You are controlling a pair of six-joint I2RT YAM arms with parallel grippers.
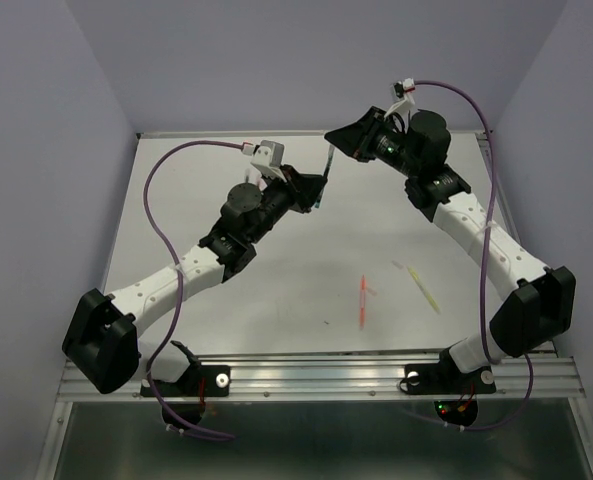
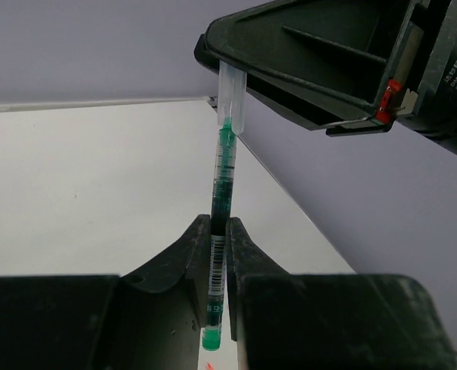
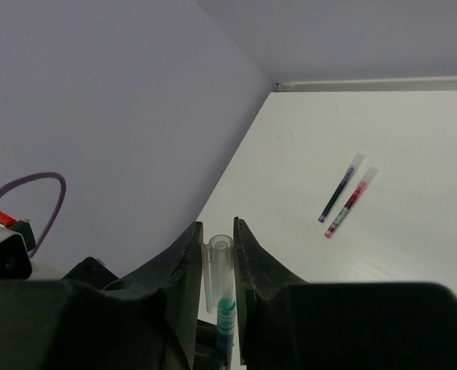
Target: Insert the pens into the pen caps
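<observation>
My left gripper (image 2: 221, 228) is shut on the green pen (image 2: 222, 185) and holds it upright above the table; in the top view the gripper (image 1: 318, 190) and the pen (image 1: 327, 172) are at the back middle. My right gripper (image 3: 217, 233) is shut on a clear pen cap (image 3: 217, 270), seen from the left wrist (image 2: 231, 92) right above the pen. The pen's green tip (image 3: 226, 314) sits just inside the cap's mouth. The right gripper (image 1: 336, 137) is directly over the pen's top end.
An orange pen (image 1: 363, 300) and a pale yellow pen (image 1: 425, 289) lie on the table's near right, with a faint small piece (image 1: 397, 265) beside them. A dark blue pen (image 3: 340, 190) and a dark red pen (image 3: 351, 202), pale-ended, lie side by side.
</observation>
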